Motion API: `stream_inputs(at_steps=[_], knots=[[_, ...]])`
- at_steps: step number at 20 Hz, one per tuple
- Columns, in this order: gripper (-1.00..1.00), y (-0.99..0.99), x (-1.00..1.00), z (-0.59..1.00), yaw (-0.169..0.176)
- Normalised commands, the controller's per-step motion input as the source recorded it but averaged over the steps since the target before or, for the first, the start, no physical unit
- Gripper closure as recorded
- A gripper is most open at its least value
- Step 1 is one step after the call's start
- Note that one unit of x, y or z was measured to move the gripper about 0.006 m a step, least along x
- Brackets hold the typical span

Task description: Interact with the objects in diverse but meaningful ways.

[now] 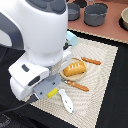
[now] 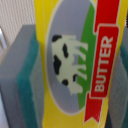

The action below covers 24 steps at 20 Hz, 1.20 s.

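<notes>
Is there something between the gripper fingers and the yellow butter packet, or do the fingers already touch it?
Nothing visible stands between them. In the wrist view the butter packet sits directly between the green-padded fingers, filling the gap.

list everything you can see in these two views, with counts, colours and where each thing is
butter packet: 1, yellow with a cow picture and red BUTTER banner, between the teal pads in the wrist view; a yellow bit shows under the arm in the exterior view
white piece: 1, white, elongated, on the mat near its front edge
plate: 1, tan, mid mat
bread-like item: 1, orange-brown, on the plate
cutlery: 2, orange handles, one in front of the plate, one behind it
placemat: 1, beige striped, on the dark tabletop
pots: 2, grey, at the back
gripper: 1, grey jaws with teal pads, shut on the packet
arm: 1, white, exterior view's left
</notes>
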Motion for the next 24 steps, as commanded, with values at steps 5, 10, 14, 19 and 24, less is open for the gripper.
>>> stream_inputs(at_steps=[5, 10, 14, 19, 24], knots=[[1.0, -0.04, -0.16, 0.0, 0.037], [1.0, -0.01, -0.16, -0.01, 0.044], [1.0, -0.04, -0.19, -0.17, 0.044], [1.0, -0.12, -0.29, -0.34, 0.044], [1.0, -0.16, -0.33, -0.46, 0.048]])
